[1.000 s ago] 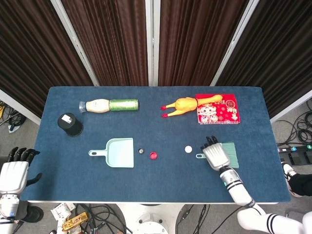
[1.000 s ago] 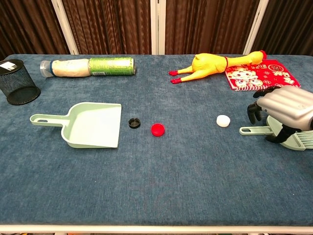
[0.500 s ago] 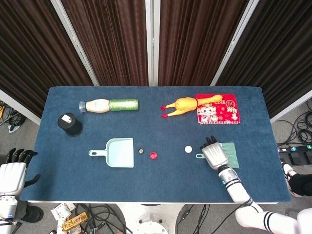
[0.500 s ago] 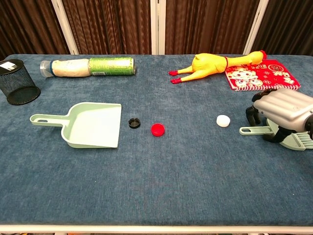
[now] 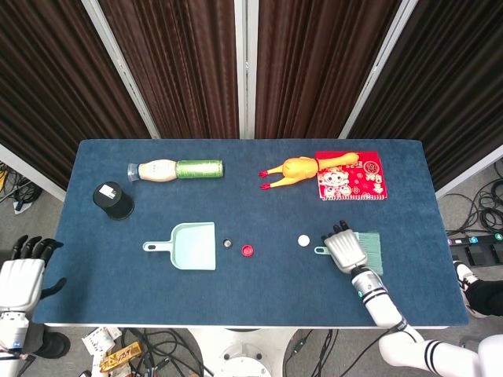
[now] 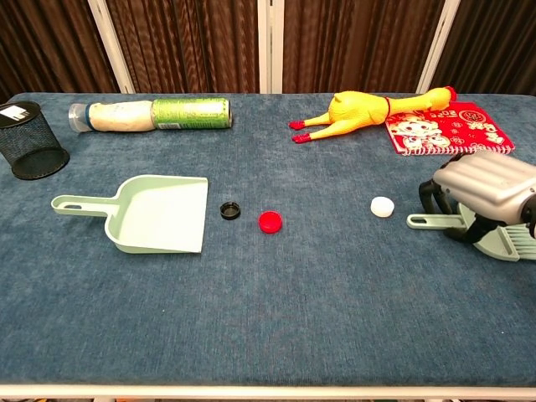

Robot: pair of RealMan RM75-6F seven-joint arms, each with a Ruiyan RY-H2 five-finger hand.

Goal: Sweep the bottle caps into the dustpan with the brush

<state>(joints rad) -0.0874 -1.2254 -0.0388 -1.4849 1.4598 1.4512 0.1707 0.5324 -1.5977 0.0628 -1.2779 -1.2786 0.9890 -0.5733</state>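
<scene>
A mint-green dustpan (image 5: 192, 246) (image 6: 159, 215) lies left of centre, its mouth facing right. Just off its mouth sits a black cap (image 5: 227, 243) (image 6: 229, 210), then a red cap (image 5: 247, 250) (image 6: 269, 221). A white cap (image 5: 303, 239) (image 6: 382, 206) lies further right. The green brush (image 5: 371, 247) (image 6: 423, 221) lies flat at the right, handle pointing left. My right hand (image 5: 346, 250) (image 6: 486, 186) covers its middle, fingers curled down around it. My left hand (image 5: 20, 279) hangs off the table's front-left corner, fingers apart and empty.
A bottle (image 5: 175, 170) (image 6: 151, 115) lies on its side at the back left, near a black mesh cup (image 5: 113, 199) (image 6: 29, 140). A yellow rubber chicken (image 5: 302, 169) (image 6: 360, 109) and a red notebook (image 5: 350, 176) (image 6: 440, 126) lie at the back right.
My right hand's fingers have curled down around the brush, and the brush has shifted slightly left. My left hand stayed beside the table. The caps and dustpan have not moved.
</scene>
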